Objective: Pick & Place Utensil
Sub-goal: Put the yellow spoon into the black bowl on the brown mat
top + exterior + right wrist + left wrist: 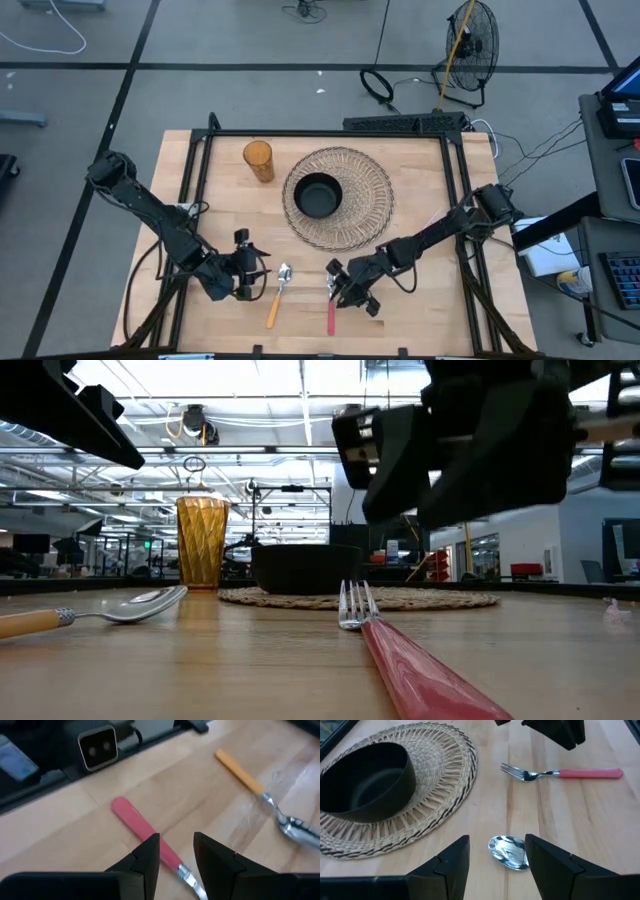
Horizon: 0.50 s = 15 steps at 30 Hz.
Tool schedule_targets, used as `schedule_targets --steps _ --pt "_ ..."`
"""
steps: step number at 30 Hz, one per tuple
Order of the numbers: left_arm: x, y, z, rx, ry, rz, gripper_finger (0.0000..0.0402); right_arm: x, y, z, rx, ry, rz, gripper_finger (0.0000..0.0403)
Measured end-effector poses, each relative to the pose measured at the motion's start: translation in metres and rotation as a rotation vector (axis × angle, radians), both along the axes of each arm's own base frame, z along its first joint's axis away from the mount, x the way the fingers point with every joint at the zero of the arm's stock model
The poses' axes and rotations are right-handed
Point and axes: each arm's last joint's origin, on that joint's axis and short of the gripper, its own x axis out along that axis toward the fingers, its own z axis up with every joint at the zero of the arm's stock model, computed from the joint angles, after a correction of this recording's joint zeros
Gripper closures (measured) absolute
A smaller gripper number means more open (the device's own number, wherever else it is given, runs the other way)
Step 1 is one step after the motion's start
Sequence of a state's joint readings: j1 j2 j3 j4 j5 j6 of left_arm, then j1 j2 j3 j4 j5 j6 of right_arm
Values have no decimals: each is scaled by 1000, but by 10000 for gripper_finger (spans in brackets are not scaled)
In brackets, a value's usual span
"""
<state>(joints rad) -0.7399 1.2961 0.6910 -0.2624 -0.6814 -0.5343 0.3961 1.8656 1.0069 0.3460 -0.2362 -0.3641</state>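
Observation:
A fork (332, 305) with a red handle and a spoon (277, 295) with an orange handle lie flat on the wooden table near its front edge. My right gripper (176, 842) hangs open just above the fork (145, 832), one finger on each side of the handle near the neck, clear of it in the low view (420, 470). My left gripper (497, 842) is open and well above the table, to the left of the spoon, pointing at the spoon's bowl (509, 852). In the high view the left gripper (262, 272) and the right gripper (335, 285) flank the spoon.
A black bowl (318, 195) sits on a round woven placemat (375, 190) in the middle of the table. An amber cup (258, 160) stands at the far left of the mat. A black frame (205, 150) runs along the table's edges.

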Motion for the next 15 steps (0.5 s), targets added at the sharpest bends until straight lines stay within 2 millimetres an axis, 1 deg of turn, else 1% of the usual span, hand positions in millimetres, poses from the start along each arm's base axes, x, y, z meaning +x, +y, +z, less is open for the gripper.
schedule_targets --steps 8,15 --pt "-1 -1 -1 -55 21 -7 204 5 -12 4 27 8 -59 287" --pt "-1 -3 -1 -94 47 -30 204 5 -13 4 26 12 -60 287"
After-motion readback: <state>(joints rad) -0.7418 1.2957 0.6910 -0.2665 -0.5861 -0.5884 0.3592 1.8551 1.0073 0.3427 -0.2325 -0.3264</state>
